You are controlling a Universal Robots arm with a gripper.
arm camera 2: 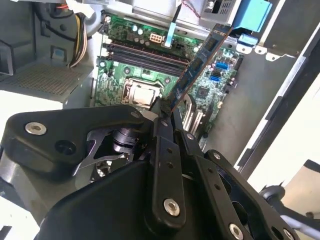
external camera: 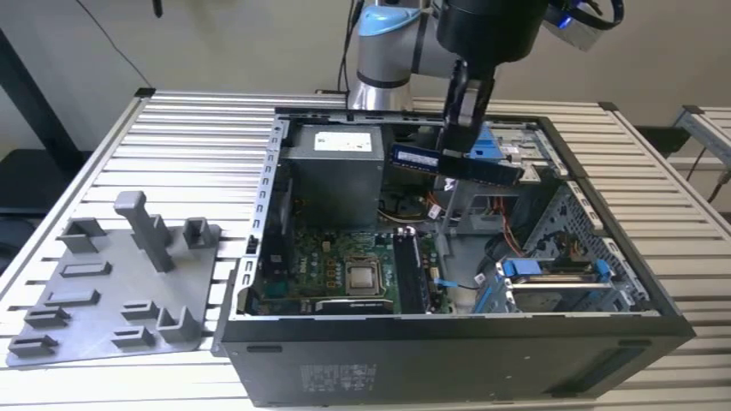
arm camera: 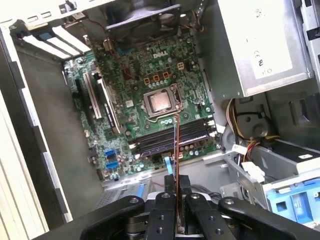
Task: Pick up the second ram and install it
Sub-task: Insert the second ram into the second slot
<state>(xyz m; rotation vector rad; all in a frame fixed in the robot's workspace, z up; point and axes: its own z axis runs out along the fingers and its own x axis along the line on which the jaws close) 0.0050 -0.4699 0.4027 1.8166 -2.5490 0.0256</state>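
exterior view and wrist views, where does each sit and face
Exterior view: off the arm, looks down into the open computer case; shows the arm and the gripper holding the second ram over it.
First wrist view: on the arm, faces past the gripper at the motherboard, ram edge-on.
Second wrist view: on the arm, same motherboard, ram slanting.
Shared: both wrist views show the processor chip.

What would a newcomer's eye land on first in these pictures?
The pincer grips the second ram above the open computer case. Beneath lies the green motherboard with its silver processor chip; a grey plastic rack sits at the exterior view's left.
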